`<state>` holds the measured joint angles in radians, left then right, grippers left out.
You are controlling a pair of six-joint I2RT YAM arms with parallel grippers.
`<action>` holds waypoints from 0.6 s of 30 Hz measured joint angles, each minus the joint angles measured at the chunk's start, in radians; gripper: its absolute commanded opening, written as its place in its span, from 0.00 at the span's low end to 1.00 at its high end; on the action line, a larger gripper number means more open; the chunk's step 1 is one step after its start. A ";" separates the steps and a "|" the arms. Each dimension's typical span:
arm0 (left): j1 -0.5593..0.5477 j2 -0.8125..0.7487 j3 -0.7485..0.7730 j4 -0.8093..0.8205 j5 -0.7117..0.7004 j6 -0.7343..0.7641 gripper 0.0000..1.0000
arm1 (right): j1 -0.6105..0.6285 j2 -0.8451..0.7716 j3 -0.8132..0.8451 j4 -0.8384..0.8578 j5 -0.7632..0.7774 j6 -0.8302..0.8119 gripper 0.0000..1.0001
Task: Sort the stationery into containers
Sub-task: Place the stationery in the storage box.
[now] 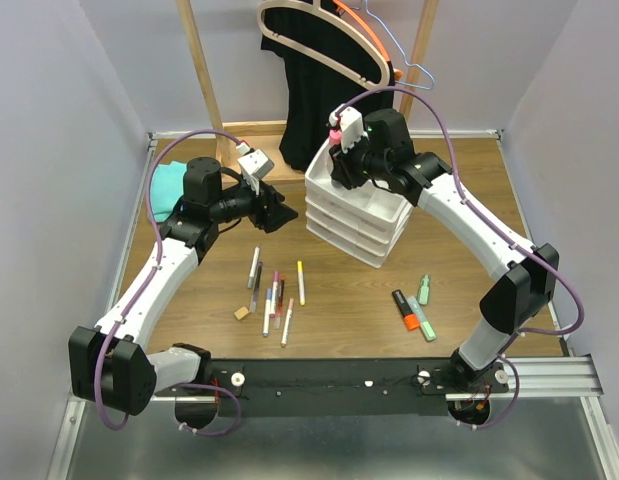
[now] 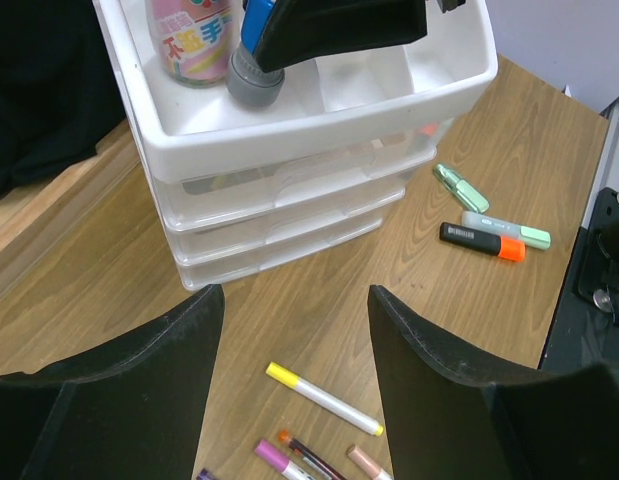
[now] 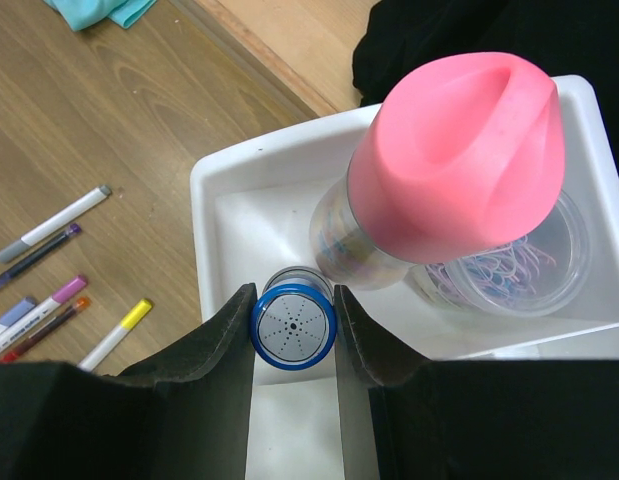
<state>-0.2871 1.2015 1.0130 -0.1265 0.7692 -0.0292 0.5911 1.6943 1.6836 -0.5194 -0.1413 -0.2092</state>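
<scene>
My right gripper is shut on the small blue-capped tube, holding it upright over a compartment of the white organiser's tray. Right beside it in the tray stands the pink-capped clear bottle. From above, the organiser sits mid-table with the right gripper over its far corner. The left gripper hangs open and empty above the wood, just beyond a yellow-capped pen. Several slim pens and a tan eraser lie in front of the left arm. An orange highlighter and green ones lie to the right.
A clear tub of paper clips occupies the tray behind the bottle. A teal cloth lies at the far left. A wooden rack with hangers and a black garment stands at the back.
</scene>
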 measured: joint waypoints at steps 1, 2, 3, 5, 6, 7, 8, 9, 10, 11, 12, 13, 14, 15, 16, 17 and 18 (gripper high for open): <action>0.000 0.000 -0.001 0.002 0.000 -0.001 0.68 | 0.000 0.000 0.000 0.000 0.002 0.002 0.44; 0.000 0.000 -0.002 0.003 0.000 -0.001 0.68 | 0.000 0.000 0.000 0.000 0.003 0.003 0.46; 0.000 0.000 -0.003 0.005 0.000 -0.002 0.68 | 0.000 0.000 -0.001 0.000 0.004 0.006 0.47; 0.000 0.000 -0.006 0.006 0.000 -0.002 0.68 | 0.000 0.000 -0.004 0.002 0.010 0.008 0.53; 0.000 0.000 -0.008 0.007 0.000 -0.002 0.68 | 0.000 0.000 -0.005 0.001 0.011 0.009 0.53; 0.000 -0.001 -0.010 0.008 0.000 -0.002 0.68 | 0.000 0.000 -0.008 0.002 0.017 0.012 0.53; 0.000 -0.001 -0.012 0.010 0.000 -0.002 0.68 | 0.000 0.000 -0.010 0.002 0.018 0.014 0.54; 0.000 -0.003 -0.017 0.012 0.000 -0.003 0.68 | 0.000 0.000 -0.014 0.002 0.021 0.016 0.54; 0.000 -0.003 -0.019 0.013 0.000 -0.003 0.68 | 0.000 0.000 -0.018 0.001 0.023 0.018 0.54; 0.000 -0.005 -0.022 0.013 0.000 -0.004 0.68 | 0.000 0.000 -0.021 0.002 0.025 0.018 0.55; 0.000 -0.005 -0.024 0.013 0.000 -0.005 0.68 | 0.000 0.000 -0.024 0.002 0.026 0.019 0.55; 0.000 -0.005 -0.026 0.015 0.000 -0.006 0.68 | 0.000 0.000 -0.024 0.002 0.026 0.020 0.55; 0.000 -0.005 -0.029 0.016 0.000 -0.006 0.68 | 0.000 0.000 -0.024 0.002 0.026 0.023 0.55; 0.000 -0.005 -0.030 0.017 0.000 -0.007 0.68 | 0.000 0.000 -0.024 0.002 0.026 0.024 0.55; 0.000 -0.005 -0.031 0.019 0.000 -0.009 0.68 | 0.000 0.000 -0.024 0.002 0.027 0.026 0.55; 0.000 -0.005 -0.032 0.021 0.000 -0.009 0.68 | 0.000 0.000 -0.024 0.002 0.027 0.026 0.55; 0.000 -0.005 -0.032 0.023 0.000 -0.010 0.68 | 0.000 0.000 -0.024 0.002 0.029 0.026 0.50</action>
<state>-0.2871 1.1965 0.9810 -0.1036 0.7692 -0.0395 0.5911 1.6939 1.6592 -0.5175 -0.1127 -0.1833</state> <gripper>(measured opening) 0.683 0.546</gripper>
